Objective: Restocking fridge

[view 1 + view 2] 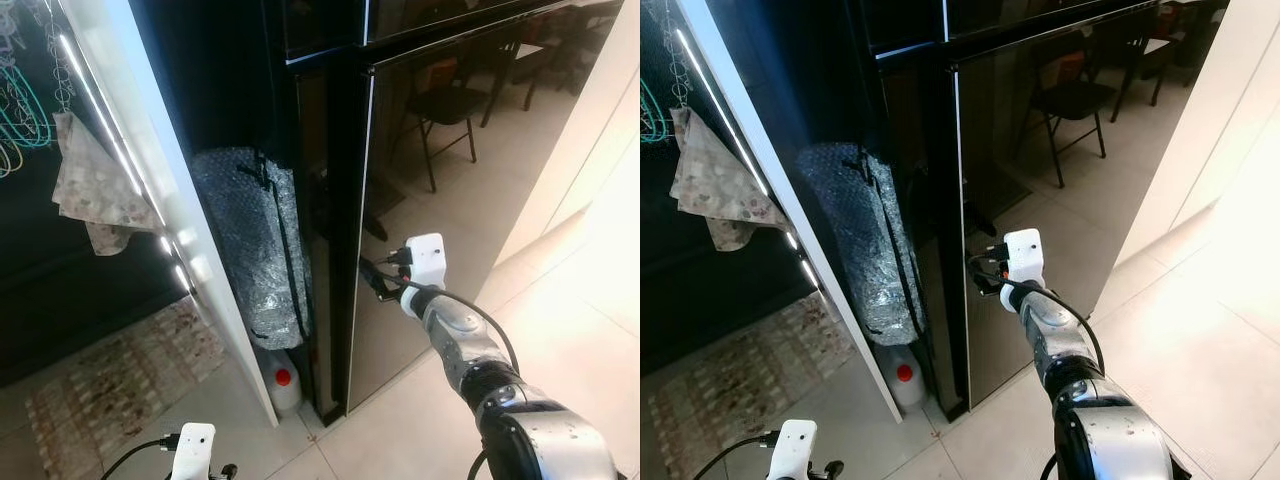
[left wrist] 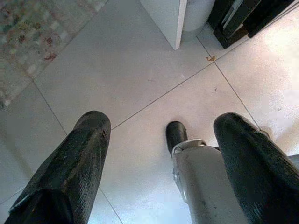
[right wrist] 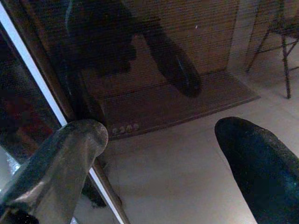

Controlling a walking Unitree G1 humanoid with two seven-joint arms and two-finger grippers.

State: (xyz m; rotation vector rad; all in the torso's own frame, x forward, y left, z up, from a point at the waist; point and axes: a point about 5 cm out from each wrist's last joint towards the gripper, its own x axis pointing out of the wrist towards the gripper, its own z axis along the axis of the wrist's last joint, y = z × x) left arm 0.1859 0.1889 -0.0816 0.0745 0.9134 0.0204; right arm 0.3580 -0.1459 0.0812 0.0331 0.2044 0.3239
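Note:
The fridge's glossy black lower door (image 1: 450, 180) stands shut and mirrors a chair and the tiled floor. My right gripper (image 1: 375, 275) is stretched out to the door's left vertical edge, about halfway up. In the right wrist view its two fingers are spread: one fingertip (image 3: 79, 140) is at the door's edge strip and the other (image 3: 252, 149) is in front of the glass, with nothing between them. My left gripper (image 2: 163, 122) hangs low over the floor tiles, open and holding nothing.
A bubble-wrapped roll (image 1: 255, 240) stands in the gap left of the fridge, with a white red-capped bottle (image 1: 283, 385) beneath it. A white panel (image 1: 170, 180) rises on the left, with a hanging cloth (image 1: 95, 195) and a rug (image 1: 110, 385) beyond. My foot (image 2: 201, 172) is on the tiles.

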